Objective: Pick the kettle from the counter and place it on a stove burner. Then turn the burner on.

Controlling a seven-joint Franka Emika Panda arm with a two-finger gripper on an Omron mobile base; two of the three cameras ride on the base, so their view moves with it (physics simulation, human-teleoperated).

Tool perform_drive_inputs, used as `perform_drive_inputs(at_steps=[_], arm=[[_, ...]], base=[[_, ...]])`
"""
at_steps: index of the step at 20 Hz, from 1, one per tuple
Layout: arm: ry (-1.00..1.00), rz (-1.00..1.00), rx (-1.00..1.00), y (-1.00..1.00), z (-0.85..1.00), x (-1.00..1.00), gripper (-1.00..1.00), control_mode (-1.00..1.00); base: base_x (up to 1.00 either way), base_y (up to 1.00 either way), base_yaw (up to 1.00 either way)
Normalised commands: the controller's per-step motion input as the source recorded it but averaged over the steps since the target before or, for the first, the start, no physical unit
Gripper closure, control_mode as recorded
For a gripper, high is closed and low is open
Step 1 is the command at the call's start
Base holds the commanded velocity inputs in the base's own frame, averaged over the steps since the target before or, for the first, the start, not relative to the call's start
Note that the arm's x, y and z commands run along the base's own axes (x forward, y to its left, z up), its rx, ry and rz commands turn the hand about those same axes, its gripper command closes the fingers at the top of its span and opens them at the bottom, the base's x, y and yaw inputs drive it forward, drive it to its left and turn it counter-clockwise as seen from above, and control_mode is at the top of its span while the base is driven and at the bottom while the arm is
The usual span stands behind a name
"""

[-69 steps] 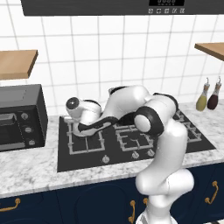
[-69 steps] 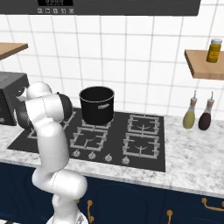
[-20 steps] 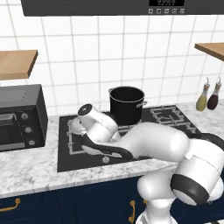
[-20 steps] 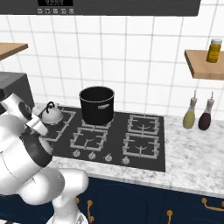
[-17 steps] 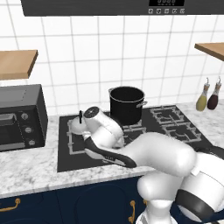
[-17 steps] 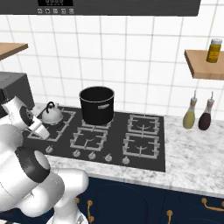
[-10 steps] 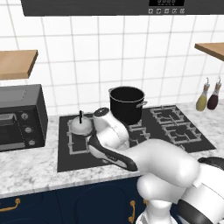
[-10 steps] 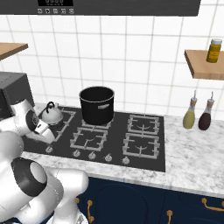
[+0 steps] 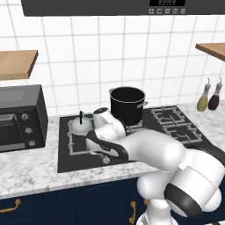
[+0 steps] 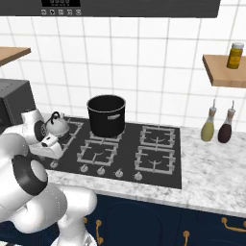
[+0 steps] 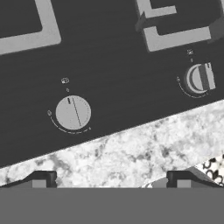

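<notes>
My small shiny silver kettle (image 9: 81, 125) sits on the large grey grate burner (image 9: 79, 137); my hand (image 11: 110, 180), fingers spread and empty, must next grip the round grey knob (image 11: 73, 112).

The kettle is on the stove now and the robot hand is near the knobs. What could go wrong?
Two knobs look alike in the hand view, so the pincer might turn the wrong one and heat the black pot instead of the kettle. The arm also bends close beside the kettle and could bump it off its burner. The open fingertips hover over the counter, so they might miss the knob.
</notes>
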Motion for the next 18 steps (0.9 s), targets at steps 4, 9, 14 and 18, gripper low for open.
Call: perform_drive_inputs(at_steps=[4, 9, 14, 18], arm=[[0.06, 0.0, -0.03, 0.05, -0.21, 0.19, -1.0, -1.0], [0.0, 0.0, -0.03, 0.0, -0.17, 0.05, -1.0, -1.0], [0.0, 0.0, -0.03, 0.0, -0.32, 0.0, -1.0, -1.0], [0.0, 0.0, -0.03, 0.0, -0.32, 0.02, -1.0, -1.0]], base=[[0.0, 0.0, 0.0], [0.0, 0.0, 0.0], [0.0, 0.0, 0.0], [0.0, 0.0, 0.0]])
